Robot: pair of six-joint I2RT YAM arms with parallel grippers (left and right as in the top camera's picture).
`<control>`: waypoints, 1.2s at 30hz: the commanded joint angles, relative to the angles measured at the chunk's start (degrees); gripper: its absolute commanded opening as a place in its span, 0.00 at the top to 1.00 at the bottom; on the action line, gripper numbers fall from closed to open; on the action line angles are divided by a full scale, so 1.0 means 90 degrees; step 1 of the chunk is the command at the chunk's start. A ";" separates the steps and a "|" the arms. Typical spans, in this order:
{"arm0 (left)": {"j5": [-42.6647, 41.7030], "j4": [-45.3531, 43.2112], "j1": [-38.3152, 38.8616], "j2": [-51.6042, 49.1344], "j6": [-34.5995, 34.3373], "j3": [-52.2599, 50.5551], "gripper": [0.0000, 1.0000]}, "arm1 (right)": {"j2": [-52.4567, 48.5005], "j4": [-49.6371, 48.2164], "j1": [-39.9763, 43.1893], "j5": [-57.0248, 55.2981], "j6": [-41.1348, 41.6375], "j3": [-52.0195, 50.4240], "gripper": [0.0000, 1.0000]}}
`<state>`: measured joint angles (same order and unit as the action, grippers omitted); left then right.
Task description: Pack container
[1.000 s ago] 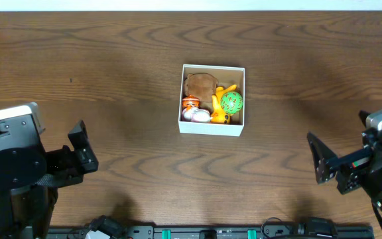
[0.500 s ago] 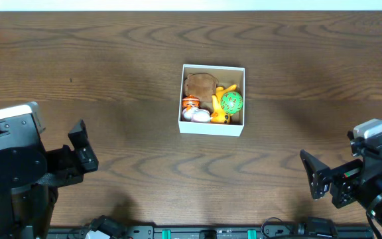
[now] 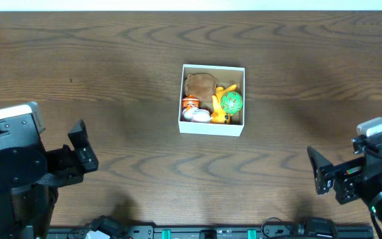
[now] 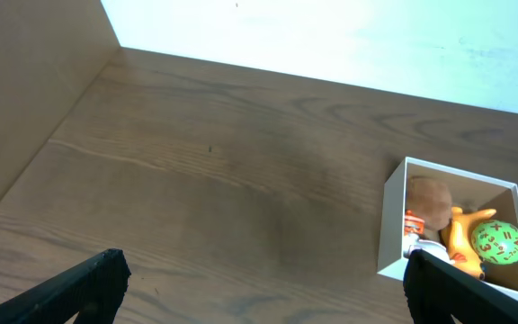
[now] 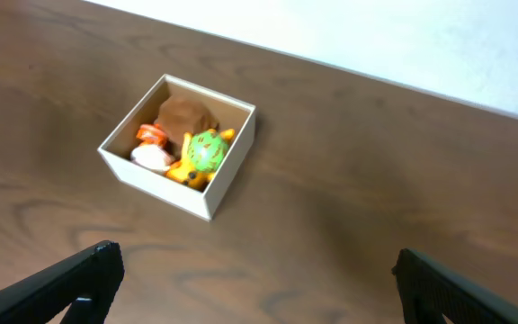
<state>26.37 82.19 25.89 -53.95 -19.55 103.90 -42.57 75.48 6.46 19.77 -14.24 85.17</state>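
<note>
Legible text: none in any view.
Green ball (image 4: pixel 497 243): pale marks on its surface, too small to read as letters or numbers; it lies in the container (image 4: pixel 392 225), ahead and right of the left end effector (image 4: pixel 263 270).
Right wrist view: the same marks are blurred, ahead and left of the right end effector (image 5: pixel 257 265).

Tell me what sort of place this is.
Probably a robotics test bench: wood-grain table, left gripper and right gripper open at its edge, one white box of toys, plain white wall behind.
</note>
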 commanded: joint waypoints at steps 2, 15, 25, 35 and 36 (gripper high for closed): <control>0.0146 0.0012 -0.0029 -0.0029 -0.0078 0.0022 0.02 | 0.0308 -0.0537 -0.0041 -0.0053 -0.0687 -0.0474 0.01; 0.0146 0.0012 -0.0029 -0.0029 -0.0078 0.0022 0.02 | 0.2977 -0.2902 -0.0058 0.0359 -0.0661 -0.5158 0.01; 0.0146 0.0012 -0.0029 -0.0029 -0.0078 0.0022 0.02 | 0.4206 -0.3648 -0.0061 0.0763 -0.0663 -0.7363 0.01; 0.0146 0.0012 -0.0029 -0.0029 -0.0078 0.0022 0.02 | 0.4697 -0.4129 -0.0058 0.0799 -0.0661 -0.8388 0.01; 0.0146 0.0012 -0.0029 -0.0029 -0.0078 0.0022 0.02 | 0.4697 -0.4160 -0.0058 0.0782 -0.0663 -0.8386 0.01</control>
<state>27.00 82.17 25.89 -53.95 -19.57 103.90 -0.97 38.79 6.44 26.00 -19.84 10.72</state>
